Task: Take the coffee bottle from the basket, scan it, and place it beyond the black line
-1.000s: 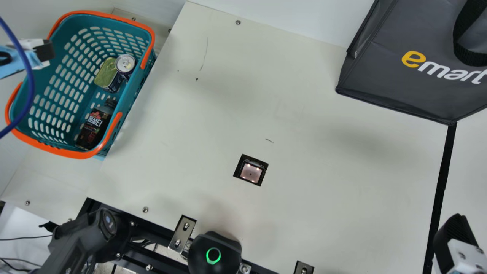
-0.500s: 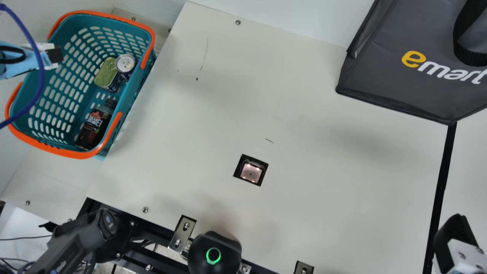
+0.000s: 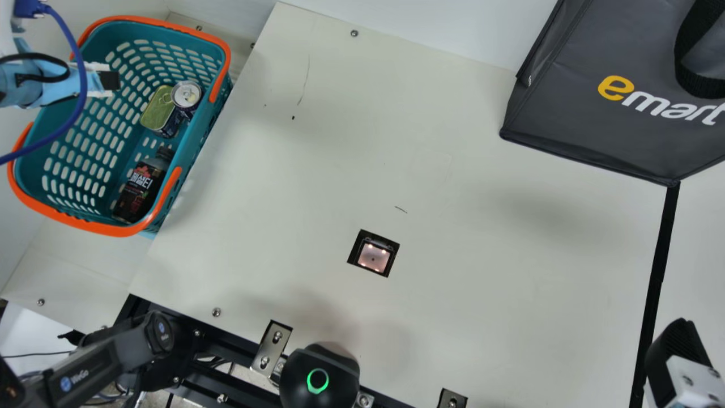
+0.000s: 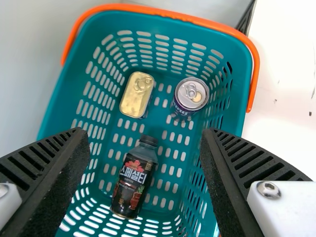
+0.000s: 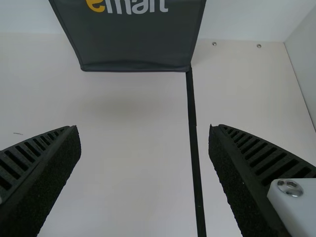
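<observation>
Coffee bottle lying in the near part of the basket. Left tool wide open above, probably for straddling it; right tool open, likely waiting.

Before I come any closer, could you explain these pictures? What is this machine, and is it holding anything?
It is a robot with two arms, each ending in a two-fingered gripper. The main view comes from a camera on a neck between the arms; each wrist view comes from a camera on that arm.

My left gripper is over the teal basket, where a dark coffee bottle, a flat tin and a drink can sit. My right gripper is at the other end, near the black line. Both are open and hold nothing.

Set into the cream table is a square window with small lights, probably the scanner. A dark grey bag stands at the far side.
</observation>
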{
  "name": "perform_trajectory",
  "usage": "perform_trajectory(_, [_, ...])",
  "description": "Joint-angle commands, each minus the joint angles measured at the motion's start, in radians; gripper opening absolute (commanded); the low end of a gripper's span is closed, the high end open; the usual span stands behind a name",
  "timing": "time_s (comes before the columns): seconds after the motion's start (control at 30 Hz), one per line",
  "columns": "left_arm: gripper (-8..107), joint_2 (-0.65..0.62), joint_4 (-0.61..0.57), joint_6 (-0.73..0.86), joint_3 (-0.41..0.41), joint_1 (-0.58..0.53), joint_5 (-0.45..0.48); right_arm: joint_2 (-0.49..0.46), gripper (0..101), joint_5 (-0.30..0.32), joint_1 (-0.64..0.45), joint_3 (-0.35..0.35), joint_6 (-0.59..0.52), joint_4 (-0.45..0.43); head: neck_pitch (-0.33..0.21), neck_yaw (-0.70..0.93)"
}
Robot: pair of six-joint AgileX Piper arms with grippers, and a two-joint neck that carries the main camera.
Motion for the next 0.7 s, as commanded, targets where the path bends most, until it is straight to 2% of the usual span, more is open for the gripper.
perform_trajectory(0.0, [90, 0.028, -0.015, 0.036, -0.001, 0.007, -0.002, 0.0, 91, 0.0, 0.0, 0.0, 0.0, 0.0, -0.026, 0.002])
perform_trajectory(0.37, [90, 0.144, -0.073, 0.198, 0.031, 0.047, -0.05, 0.0, 91, 0.0, 0.0, 0.0, 0.0, 0.0, -0.026, 0.002])
perform_trajectory(0.67, [90, 0.212, -0.073, 0.243, 0.074, 0.036, -0.13, 0.0, 91, 0.001, 0.0, 0.0, 0.0, 0.0, -0.026, 0.002])
